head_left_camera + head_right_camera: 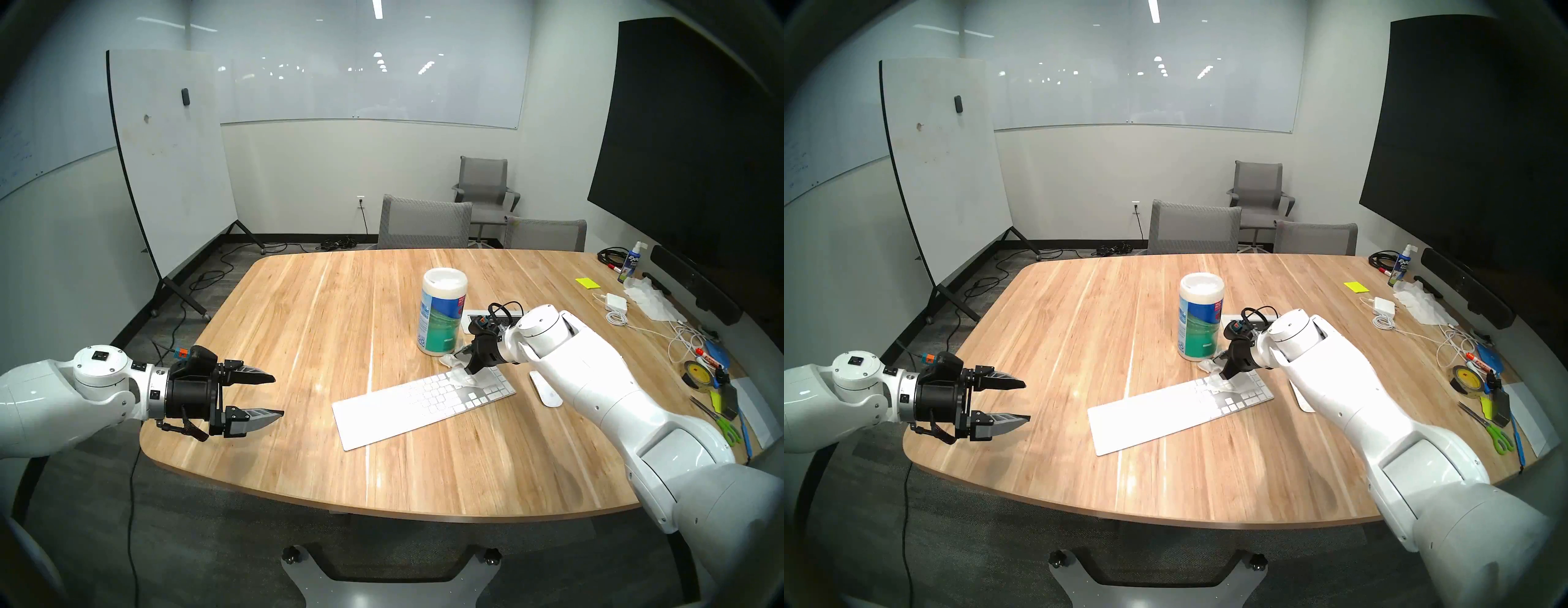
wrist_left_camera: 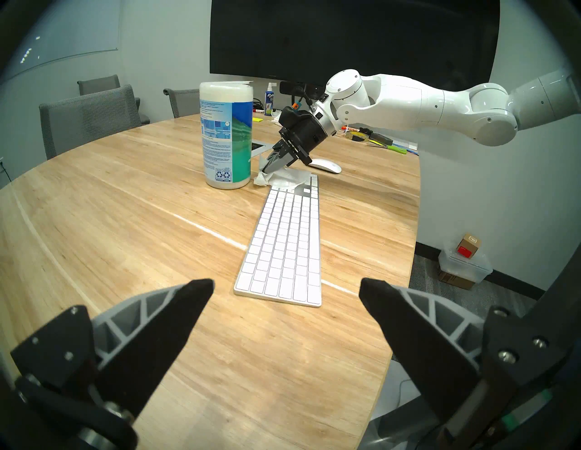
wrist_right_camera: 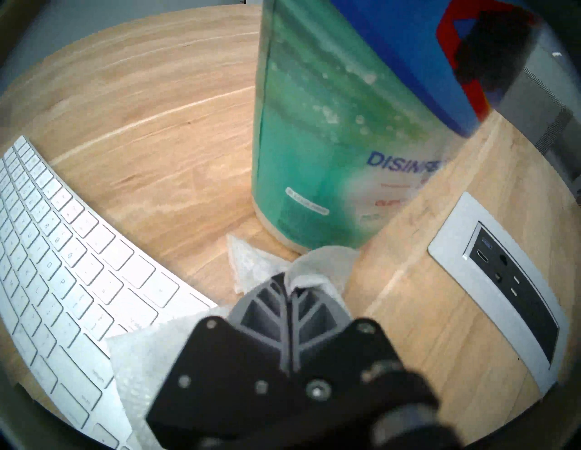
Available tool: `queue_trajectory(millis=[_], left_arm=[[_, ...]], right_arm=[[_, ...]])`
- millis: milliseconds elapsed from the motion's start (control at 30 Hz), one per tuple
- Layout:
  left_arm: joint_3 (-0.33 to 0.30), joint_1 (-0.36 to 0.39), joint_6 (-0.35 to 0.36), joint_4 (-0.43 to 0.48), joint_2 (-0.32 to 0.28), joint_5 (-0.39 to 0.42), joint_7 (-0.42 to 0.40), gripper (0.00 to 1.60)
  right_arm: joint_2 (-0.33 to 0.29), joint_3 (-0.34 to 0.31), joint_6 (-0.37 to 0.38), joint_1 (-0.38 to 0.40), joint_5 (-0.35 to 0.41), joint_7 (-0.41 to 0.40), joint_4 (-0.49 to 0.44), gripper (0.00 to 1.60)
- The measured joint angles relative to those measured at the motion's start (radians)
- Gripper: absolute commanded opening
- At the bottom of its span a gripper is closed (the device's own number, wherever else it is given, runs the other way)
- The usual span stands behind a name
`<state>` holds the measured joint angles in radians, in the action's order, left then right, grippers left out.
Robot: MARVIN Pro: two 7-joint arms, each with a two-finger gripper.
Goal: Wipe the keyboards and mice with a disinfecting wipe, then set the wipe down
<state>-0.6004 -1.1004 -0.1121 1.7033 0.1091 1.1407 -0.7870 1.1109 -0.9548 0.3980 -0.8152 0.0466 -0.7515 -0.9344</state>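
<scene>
A slim white keyboard lies at an angle on the wooden table. My right gripper points down at the keyboard's far right end, shut on a crumpled white wipe. The wipe drapes over the keys there and onto the table beside them. A white mouse rests just right of the keyboard, partly hidden behind my right forearm. My left gripper hovers open and empty over the table's left edge, well clear of the keyboard.
A tall wipes canister stands just behind the right gripper. A grey port panel is set into the table beside it. A charger brick, cables, tape roll and scissors clutter the right edge. Chairs stand beyond the far edge.
</scene>
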Motion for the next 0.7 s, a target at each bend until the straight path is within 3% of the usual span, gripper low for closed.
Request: queue_trajectory(millis=[700], left_arm=[[0.001, 0.001, 0.000, 0.000, 0.000, 0.000, 0.000, 1.60]], right_arm=[[-0.099, -0.051, -0.021, 0.004, -0.001, -0.098, -0.003, 0.00]])
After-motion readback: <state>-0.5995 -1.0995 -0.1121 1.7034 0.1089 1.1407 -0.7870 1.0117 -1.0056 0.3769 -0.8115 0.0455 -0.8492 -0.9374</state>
